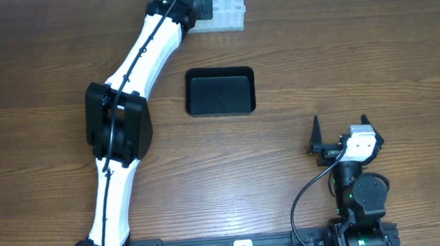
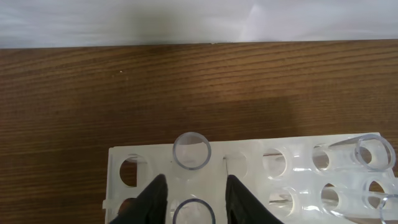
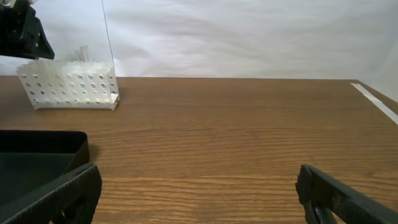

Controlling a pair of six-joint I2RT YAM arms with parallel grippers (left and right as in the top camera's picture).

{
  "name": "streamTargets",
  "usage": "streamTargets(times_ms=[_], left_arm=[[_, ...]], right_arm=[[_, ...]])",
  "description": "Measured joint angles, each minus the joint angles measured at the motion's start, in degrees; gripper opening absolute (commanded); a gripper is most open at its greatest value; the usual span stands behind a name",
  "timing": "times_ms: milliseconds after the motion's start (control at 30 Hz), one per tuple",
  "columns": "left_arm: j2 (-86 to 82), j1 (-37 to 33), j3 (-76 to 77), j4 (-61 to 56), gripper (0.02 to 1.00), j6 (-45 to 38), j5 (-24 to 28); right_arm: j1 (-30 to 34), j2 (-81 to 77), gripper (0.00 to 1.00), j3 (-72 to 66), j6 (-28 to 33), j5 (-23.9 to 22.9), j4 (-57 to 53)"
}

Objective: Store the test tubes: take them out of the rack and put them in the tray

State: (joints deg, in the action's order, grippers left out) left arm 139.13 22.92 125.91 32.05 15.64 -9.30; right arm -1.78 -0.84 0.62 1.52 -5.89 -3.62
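Note:
The clear plastic test-tube rack (image 1: 226, 14) stands at the table's far edge, and the black tray (image 1: 220, 91) lies in front of it, with nothing in it. My left gripper (image 1: 195, 3) hangs over the rack's left end. In the left wrist view it (image 2: 196, 186) is open, its fingers (image 2: 155, 199) on either side of a clear tube (image 2: 193, 213) standing in the rack (image 2: 124, 155). A second tube (image 2: 191, 151) stands just beyond, and another (image 2: 375, 152) is farther along. My right gripper (image 1: 340, 125) rests open near its base, holding nothing.
From the right wrist view the tray's corner (image 3: 37, 152) lies close by, with the rack (image 3: 68, 87) and the left gripper (image 3: 22, 34) far behind it. Bare wooden table spreads between the tray and the right arm. A white wall backs the table.

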Motion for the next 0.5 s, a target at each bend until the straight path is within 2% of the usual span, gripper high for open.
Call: streamTargets(times_ms=[267,500], left_arm=[[0.0,0.28,0.0,0.0,0.172,0.0,0.04],[0.0,0.28,0.0,0.02,0.143,0.0,0.07]], right_arm=[[0.0,0.0,0.993,0.0,-0.02,0.0,0.0],[0.0,0.0,0.991,0.0,0.0,0.0,0.02]])
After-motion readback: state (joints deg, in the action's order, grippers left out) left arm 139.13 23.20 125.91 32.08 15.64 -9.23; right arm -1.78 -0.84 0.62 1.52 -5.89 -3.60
